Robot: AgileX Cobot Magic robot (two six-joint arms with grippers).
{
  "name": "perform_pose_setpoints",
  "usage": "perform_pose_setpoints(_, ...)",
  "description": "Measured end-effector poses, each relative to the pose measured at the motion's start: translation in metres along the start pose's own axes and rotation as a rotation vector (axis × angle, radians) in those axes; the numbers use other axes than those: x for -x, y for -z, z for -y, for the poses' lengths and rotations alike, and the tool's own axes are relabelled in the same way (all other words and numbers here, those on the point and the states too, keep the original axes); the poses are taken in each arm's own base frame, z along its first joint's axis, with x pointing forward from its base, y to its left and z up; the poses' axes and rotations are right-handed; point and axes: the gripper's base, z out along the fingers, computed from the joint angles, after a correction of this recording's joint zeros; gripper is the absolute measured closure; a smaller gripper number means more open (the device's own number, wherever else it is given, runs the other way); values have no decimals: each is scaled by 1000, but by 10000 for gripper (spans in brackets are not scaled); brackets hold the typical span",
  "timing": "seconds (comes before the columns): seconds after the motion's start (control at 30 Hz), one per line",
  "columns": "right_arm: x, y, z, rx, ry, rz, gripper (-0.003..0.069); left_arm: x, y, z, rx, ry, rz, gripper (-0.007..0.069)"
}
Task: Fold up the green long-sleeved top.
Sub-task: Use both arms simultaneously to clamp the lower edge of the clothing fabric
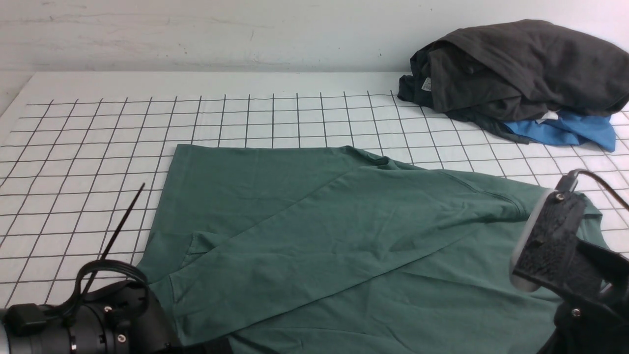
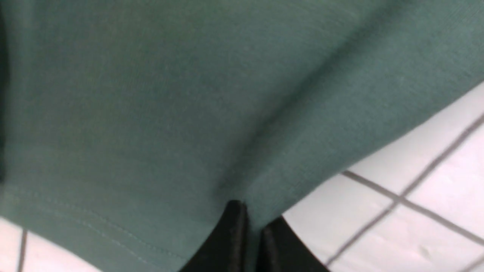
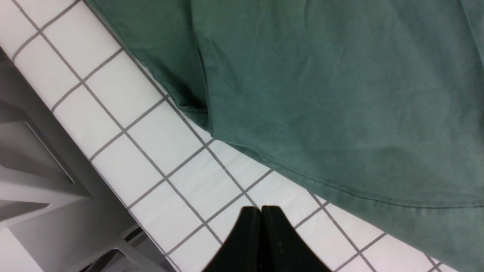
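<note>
The green long-sleeved top lies spread on the gridded table, with one sleeve folded diagonally across the body. Its neck label and chest logo are hidden. In the left wrist view my left gripper is shut on the green top, pinching a fold near the hem. The left arm sits at the near left edge of the cloth. In the right wrist view my right gripper is shut and empty over bare grid, a little off the top's hem. The right arm is at the near right.
A dark grey garment is heaped on a bright blue cloth at the far right corner. The white gridded table stretches left and back. The table's near edge and grey frame show in the right wrist view.
</note>
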Motion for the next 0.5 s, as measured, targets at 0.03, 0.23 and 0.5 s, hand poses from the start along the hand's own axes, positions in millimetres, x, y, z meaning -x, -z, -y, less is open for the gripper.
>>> perform_pose_setpoints(0.03, 0, 0, 0, -2, 1, -1, 673, 0, 0, 0, -1, 3, 3, 622)
perform_pose_setpoints(0.23, -1, -1, 3, -28, 122, -14, 619, -19, 29, -12, -28, 111, 97, 622)
perform_pose_setpoints(0.5, -23, -37, 3, -53, 258, -74, 274, -39, 41, -20, -62, 107, 104, 622)
